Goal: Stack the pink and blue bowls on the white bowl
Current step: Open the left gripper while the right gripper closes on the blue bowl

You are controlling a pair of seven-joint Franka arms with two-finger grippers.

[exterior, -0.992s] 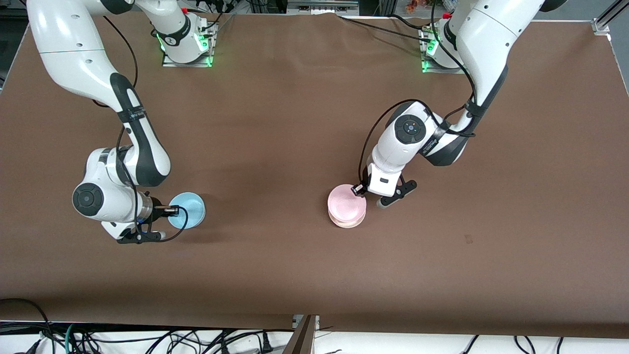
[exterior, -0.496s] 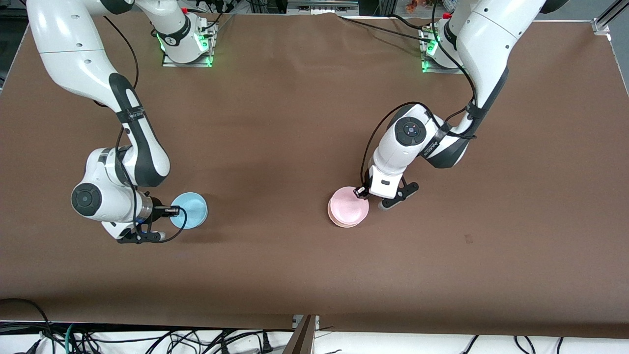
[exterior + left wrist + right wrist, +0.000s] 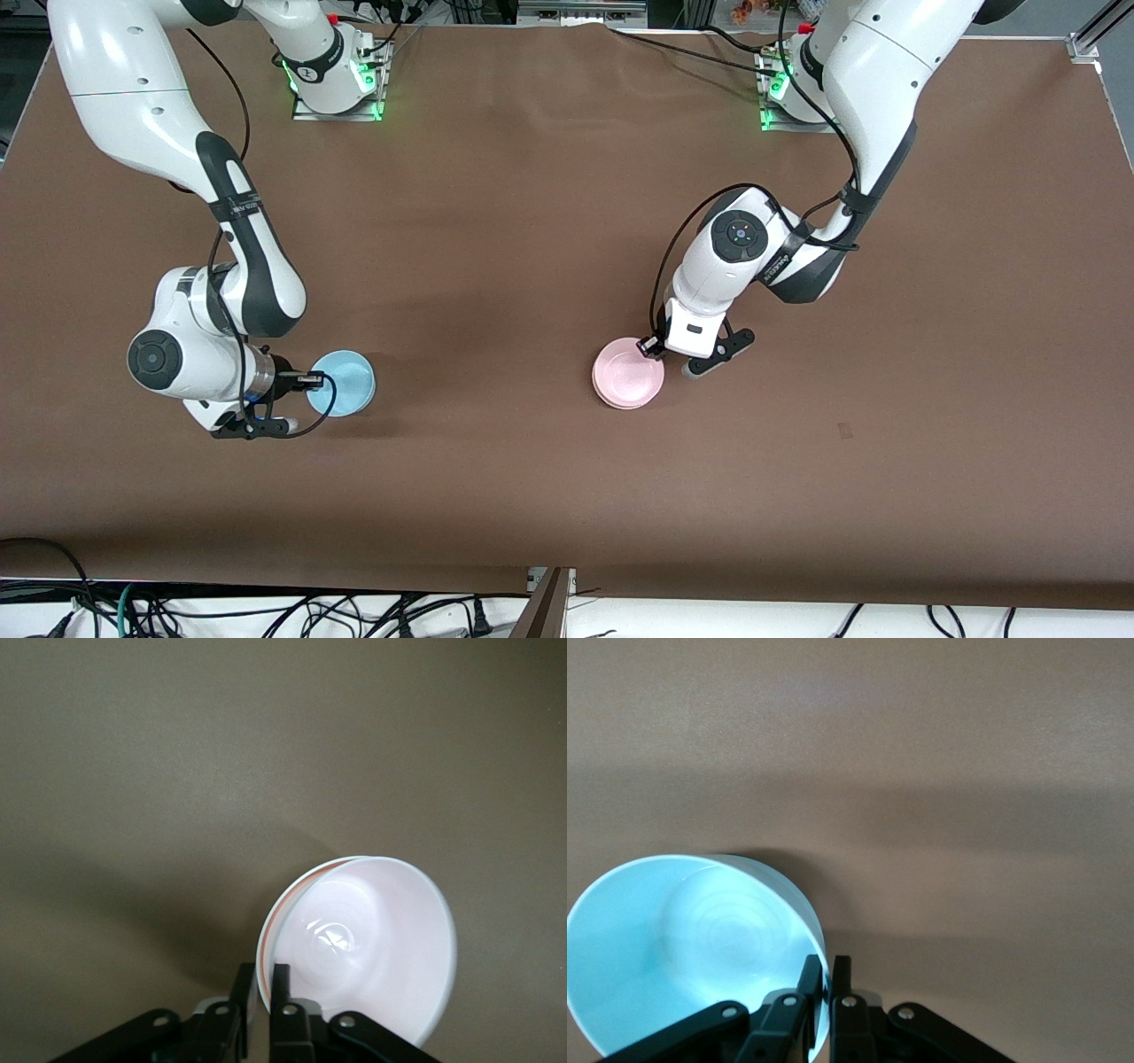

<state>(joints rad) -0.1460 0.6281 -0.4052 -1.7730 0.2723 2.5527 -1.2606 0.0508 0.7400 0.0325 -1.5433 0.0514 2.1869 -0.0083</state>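
My left gripper (image 3: 656, 347) has let go of the pink bowl (image 3: 628, 379) nested on the white bowl (image 3: 268, 935) mid-table; my right gripper (image 3: 306, 381) pinches the blue bowl's (image 3: 341, 382) rim, which looks light, stiff and slippery.

White arms (image 3: 133, 97) with black joints, black cables, black hands (image 3: 301, 381).

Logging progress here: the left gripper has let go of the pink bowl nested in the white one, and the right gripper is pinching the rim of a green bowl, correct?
Not green: the right gripper is pinching the rim of the blue bowl, as the right wrist view shows. The rest stands: the left gripper has let go of the pink bowl nested in the white bowl.
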